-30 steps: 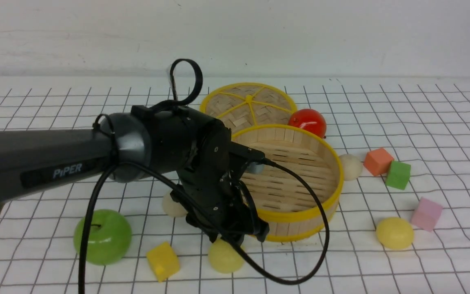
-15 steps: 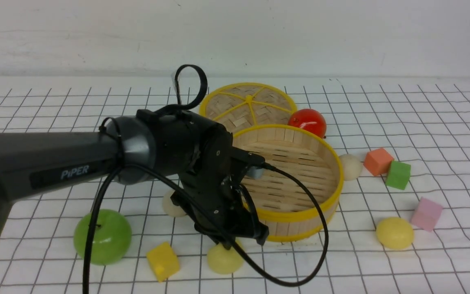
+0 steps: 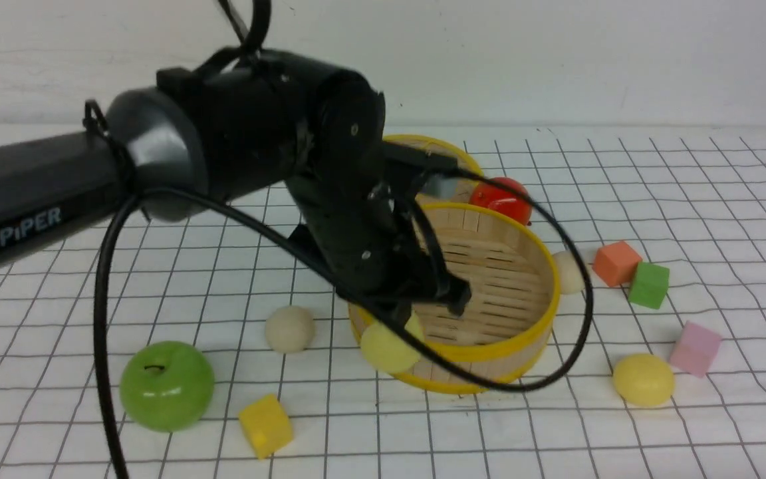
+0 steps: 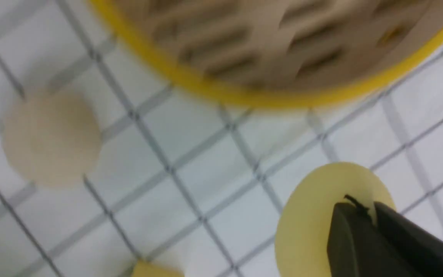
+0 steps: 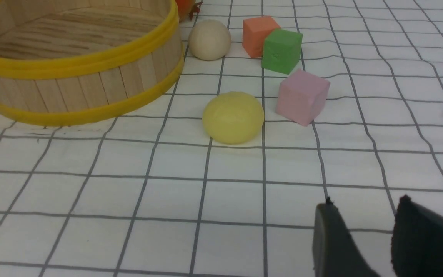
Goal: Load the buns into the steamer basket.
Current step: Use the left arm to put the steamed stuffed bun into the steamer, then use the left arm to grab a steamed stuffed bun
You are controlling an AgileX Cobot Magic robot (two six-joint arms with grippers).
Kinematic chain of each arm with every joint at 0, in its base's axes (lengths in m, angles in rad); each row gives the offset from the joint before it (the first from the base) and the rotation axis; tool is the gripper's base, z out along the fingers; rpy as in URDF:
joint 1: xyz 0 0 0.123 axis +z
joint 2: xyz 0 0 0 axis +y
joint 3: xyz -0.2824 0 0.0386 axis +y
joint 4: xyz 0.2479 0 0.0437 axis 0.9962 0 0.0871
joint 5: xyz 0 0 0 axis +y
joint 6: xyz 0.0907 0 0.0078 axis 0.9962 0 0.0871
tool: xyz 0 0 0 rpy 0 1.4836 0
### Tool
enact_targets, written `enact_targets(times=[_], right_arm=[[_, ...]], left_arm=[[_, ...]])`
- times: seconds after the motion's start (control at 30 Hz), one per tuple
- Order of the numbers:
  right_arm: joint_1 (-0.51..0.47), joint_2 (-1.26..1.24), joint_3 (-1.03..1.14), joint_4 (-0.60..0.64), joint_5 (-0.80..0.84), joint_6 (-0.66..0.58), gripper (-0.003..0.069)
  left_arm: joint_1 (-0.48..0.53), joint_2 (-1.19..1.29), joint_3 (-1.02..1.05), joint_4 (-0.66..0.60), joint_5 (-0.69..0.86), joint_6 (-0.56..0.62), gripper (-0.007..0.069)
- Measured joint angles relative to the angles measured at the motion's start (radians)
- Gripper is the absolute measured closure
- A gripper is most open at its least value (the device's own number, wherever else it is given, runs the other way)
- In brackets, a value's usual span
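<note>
The left end effector (image 3: 401, 327) is where trouble would start. Its fingers are pressed nearly together on a pale yellow bun (image 3: 386, 347), and in the left wrist view they bite only a shallow part of the ball near its edge. I judge that grip thin, and the smooth bun could slip or squirt free under any jolt. The bun hangs clear of the tabletop (image 3: 689, 432) in front of the steamer basket (image 3: 489, 350), a gap away from its near-left wall and about level with the yellow rim, not yet over the slatted floor. Carried across at that height it could knock the rim, which would shove the basket or strip the bun loose to roll away. The arm's black cable (image 3: 588, 299) loops around the basket's near and right sides and might snag the rim. The basket looks empty. One cream bun (image 3: 289, 328) lies left of the basket, the other cream bun (image 3: 572, 271) sits just beside its right wall, and a second yellow bun (image 3: 643, 379) rests off its near-right. The right end effector (image 5: 363, 204), shown only by its own wrist camera, stands spread and holds nothing, low over the tabletop and farther from the basket than that yellow bun.
</note>
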Motion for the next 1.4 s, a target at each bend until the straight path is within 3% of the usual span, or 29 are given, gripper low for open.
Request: enact_targets(times=[0.23,0.53,0.7,0.73,0.77,0.83,0.97,1.1,1.4], right_arm=[[0.0,0.0,0.0,0.0,0.0,0.0,0.0419],[0.0,0.0,0.0,0.0,0.0,0.0,0.0419],[0.0,0.0,0.0,0.0,0.0,0.0,0.0419],[0.0,0.0,0.0,0.0,0.0,0.0,0.0419],[0.0,0.0,0.0,0.0,0.0,0.0,0.0419],[0.0,0.0,0.0,0.0,0.0,0.0,0.0419],[0.0,0.0,0.0,0.0,0.0,0.0,0.0419],[0.0,0.0,0.0,0.0,0.0,0.0,0.0419],[0.0,0.0,0.0,0.0,0.0,0.0,0.0419]], left_arm=[[0.001,0.254,-0.286,0.047,-0.008,-0.001,0.0638],[0.002,0.427,-0.426,0.122,0.053,-0.038,0.0588],[0.002,0.414,-0.433,0.113,0.085,-0.038,0.0423],[0.002,0.396,-0.433,0.111,0.108,-0.043,0.0337],[0.002,0.396,-0.433,0.111,0.108,-0.043,0.0327],[0.002,0.348,-0.433,0.111,0.149,-0.045,0.0204],[0.002,0.244,-0.433,0.121,0.212,-0.046,0.0112],[0.013,0.142,-0.396,0.156,0.229,-0.045,0.0127],[0.207,0.077,-0.011,0.135,0.21,-0.045,0.0322]])
